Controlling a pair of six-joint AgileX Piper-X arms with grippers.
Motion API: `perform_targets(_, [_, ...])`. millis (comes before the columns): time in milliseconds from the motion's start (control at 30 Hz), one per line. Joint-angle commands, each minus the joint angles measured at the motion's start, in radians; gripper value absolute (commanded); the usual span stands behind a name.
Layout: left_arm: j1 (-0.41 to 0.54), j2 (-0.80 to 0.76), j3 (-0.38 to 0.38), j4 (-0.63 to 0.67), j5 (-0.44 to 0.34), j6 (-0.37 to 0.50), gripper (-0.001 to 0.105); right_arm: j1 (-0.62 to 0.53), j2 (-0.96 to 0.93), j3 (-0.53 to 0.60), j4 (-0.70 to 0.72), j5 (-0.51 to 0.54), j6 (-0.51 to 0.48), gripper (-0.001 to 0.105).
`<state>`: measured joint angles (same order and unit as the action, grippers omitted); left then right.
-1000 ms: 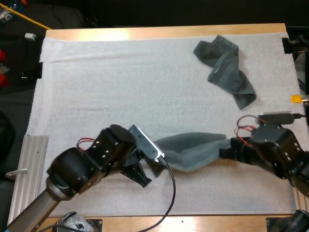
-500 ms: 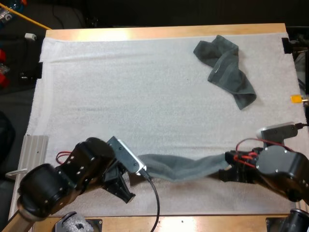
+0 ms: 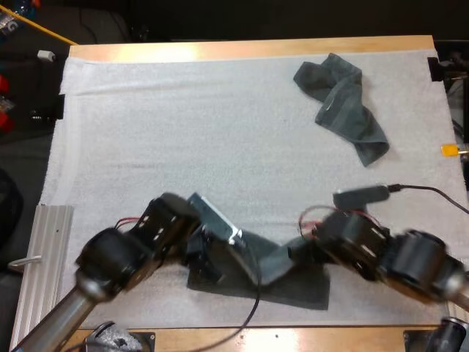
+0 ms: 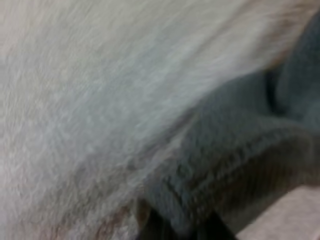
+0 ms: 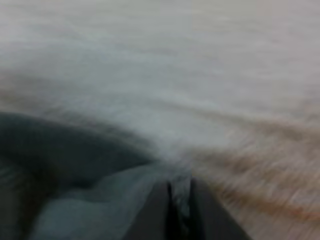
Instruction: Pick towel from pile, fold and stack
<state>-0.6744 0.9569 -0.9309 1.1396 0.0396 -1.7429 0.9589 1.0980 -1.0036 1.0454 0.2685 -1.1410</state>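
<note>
the left gripper (image 3: pixel 220 253) and right gripper (image 3: pixel 299 251) have closed in, doubling the towel (image 3: pixel 300 290) between them. each jaw pair clamps its edge; a crumpled towel (image 3: pixel 341 103) lies far beyond both.

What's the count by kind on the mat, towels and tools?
Towels: 2, one crumpled towel, one held towel.
Tools: 2, left tool and right tool, both gripping the held towel.
Total: 4.
</note>
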Motion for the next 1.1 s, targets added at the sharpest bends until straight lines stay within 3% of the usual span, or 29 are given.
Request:
perform_targets(0, [0.022,0.020,0.008,-0.056,-0.010,0.003,0.000,-0.038,0.014,0.008,-0.041,0.019,-0.016,0.000])
perform_targets(233, [0.146,0.195,0.021,-0.226,0.074,0.043,0.000,-0.213,0.165,0.018,-0.210,-0.088,-0.072,0.000])
perform_targets(533, [0.297,0.389,0.021,-0.351,0.189,0.039,0.000,-0.351,0.281,0.018,-0.256,-0.112,-0.044,0.000])
perform_targets(767, [0.386,0.485,0.021,-0.405,0.306,0.037,0.000,-0.379,0.310,0.018,-0.313,-0.111,-0.067,0.000])
perform_targets(1067, [0.430,0.523,0.021,-0.468,0.311,0.035,0.000,-0.379,0.321,0.018,-0.361,-0.056,-0.067,0.000])
